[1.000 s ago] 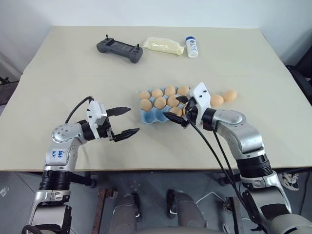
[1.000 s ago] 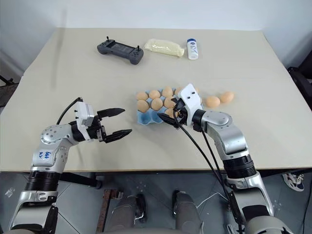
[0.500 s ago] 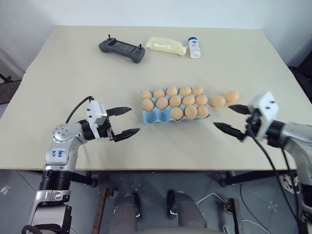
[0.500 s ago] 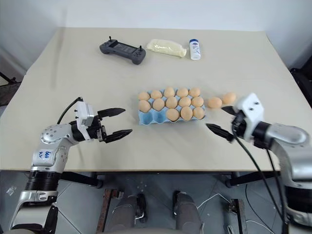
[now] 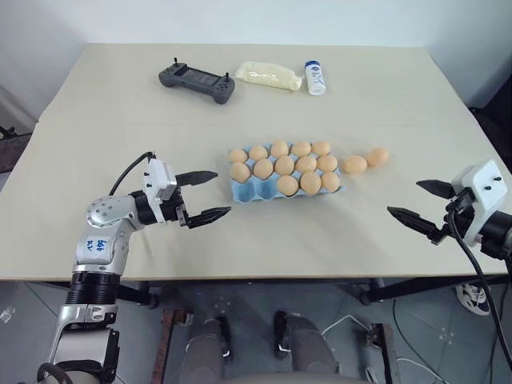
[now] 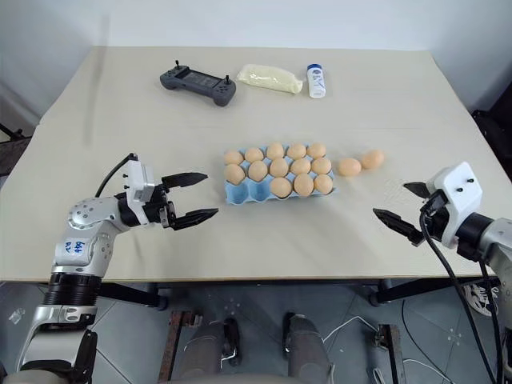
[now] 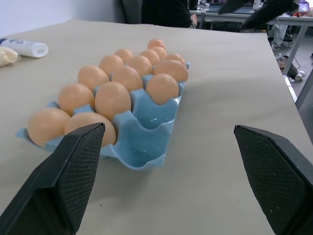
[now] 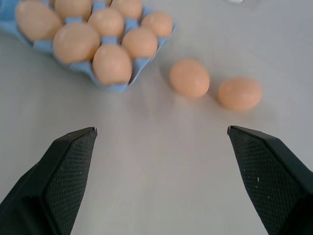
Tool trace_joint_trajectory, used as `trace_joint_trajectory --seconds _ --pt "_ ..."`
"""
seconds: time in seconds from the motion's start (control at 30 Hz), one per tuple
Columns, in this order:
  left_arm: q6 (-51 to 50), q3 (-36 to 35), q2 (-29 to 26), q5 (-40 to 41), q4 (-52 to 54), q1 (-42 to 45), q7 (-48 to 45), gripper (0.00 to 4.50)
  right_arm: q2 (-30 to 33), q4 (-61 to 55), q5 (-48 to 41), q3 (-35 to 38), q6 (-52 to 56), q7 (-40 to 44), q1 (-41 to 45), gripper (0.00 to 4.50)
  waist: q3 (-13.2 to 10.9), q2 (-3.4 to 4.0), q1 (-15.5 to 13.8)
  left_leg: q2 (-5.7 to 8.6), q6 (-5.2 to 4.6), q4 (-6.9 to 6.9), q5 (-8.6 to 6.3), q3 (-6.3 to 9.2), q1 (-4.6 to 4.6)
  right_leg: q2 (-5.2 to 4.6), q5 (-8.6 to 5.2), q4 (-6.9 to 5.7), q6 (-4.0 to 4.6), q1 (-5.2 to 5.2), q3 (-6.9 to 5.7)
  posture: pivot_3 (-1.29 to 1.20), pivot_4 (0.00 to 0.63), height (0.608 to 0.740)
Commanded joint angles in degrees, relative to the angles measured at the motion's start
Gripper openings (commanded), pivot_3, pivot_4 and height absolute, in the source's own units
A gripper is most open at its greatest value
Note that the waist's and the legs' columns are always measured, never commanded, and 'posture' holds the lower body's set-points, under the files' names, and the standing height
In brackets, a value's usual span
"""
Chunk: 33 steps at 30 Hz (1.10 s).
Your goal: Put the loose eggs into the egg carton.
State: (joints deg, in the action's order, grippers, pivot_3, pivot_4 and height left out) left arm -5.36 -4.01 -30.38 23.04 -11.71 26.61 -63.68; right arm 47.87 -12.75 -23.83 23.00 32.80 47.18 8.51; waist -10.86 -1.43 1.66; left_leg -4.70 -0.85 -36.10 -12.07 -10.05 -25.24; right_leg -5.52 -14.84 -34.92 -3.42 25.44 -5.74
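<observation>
The light blue egg carton (image 5: 248, 192) sits mid-table, most cups filled with tan-orange eggs; two cups at its front left are bare. Two loose eggs (image 5: 354, 164) (image 5: 378, 156) lie side by side on the table just right of the carton, also seen as the nearer egg (image 8: 189, 78) and the farther egg (image 8: 239, 93). My left gripper (image 5: 222, 193) hovers open to the left of the carton, fingers pointing at it, nothing between them. My right gripper (image 5: 404, 198) is open and holds nothing, near the table's front right, in front of and to the right of the loose eggs.
At the far side lie a dark grey controller (image 5: 196, 80), a pale yellow bag (image 5: 268, 75) and a white bottle (image 5: 314, 78). The table's front edge (image 5: 320, 278) runs just below both grippers.
My right gripper has swung away from the carton's right end to the right and back toward the front edge, staying open. The left gripper has kept its place.
</observation>
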Motion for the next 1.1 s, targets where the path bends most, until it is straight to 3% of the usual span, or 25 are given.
trace_joint_trajectory --seconds 0.03,0.27,0.57,1.1 --pt "0.4 -1.0 -0.7 0.7 2.4 -0.2 0.2 4.50 -2.3 5.3 2.4 -1.7 -3.7 -4.5 5.4 4.47 0.0 0.00 0.0 0.00 0.00 0.01 0.00 -0.01 -0.01 -0.01 0.00 0.00 -0.01 0.01 0.00 0.00 0.150 0.740" --pt "-0.3 -1.7 -1.4 1.1 4.3 -1.3 0.9 4.50 -8.6 21.9 7.4 -7.5 -9.4 -11.7 20.1 4.47 0.0 0.01 0.2 -0.01 -0.02 0.00 0.02 -0.06 0.01 -0.01 0.01 -0.06 -0.02 0.02 0.03 0.00 0.150 0.740" --pt "-1.3 -2.2 -1.7 1.7 7.6 -2.7 2.3 4.50 -14.1 44.3 12.0 -9.0 -17.1 -19.7 35.1 4.47 0.0 0.04 0.2 0.00 -0.03 0.01 0.06 -0.09 0.01 -0.03 0.03 -0.22 -0.05 0.06 0.04 0.00 0.150 0.740" --pt "-2.0 -2.8 -1.1 2.0 11.6 -6.7 4.5 4.50 -17.0 65.3 15.0 -9.8 -24.3 -25.1 45.6 4.47 0.0 0.06 0.7 0.00 0.03 -0.04 0.11 -0.09 0.10 -0.06 0.03 -0.54 -0.06 0.09 0.09 0.00 0.150 0.740"
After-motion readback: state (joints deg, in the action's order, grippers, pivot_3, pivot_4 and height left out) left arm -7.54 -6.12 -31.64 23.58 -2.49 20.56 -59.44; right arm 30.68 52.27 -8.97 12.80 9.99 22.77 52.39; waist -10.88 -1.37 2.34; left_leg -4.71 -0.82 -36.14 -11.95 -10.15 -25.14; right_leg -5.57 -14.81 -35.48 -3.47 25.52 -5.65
